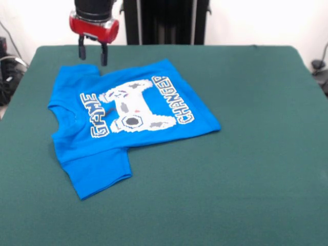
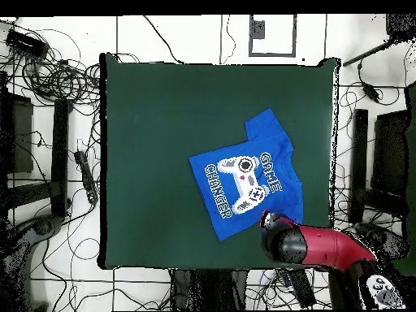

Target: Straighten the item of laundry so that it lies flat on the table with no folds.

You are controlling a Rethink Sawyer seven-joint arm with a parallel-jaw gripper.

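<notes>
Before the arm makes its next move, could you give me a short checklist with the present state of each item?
1. Gripper open: ok, its fingers stand apart.
2. Gripper empty: ok, it holds nothing.
3. Gripper near the shirt: ok, it hangs at the far sleeve.
4. Shirt wholly on the table: ok.
5. Print faces up: ok.
6. Shirt flat with no folds: cannot tell; the body looks smooth, but the far sleeve may be folded under.
</notes>
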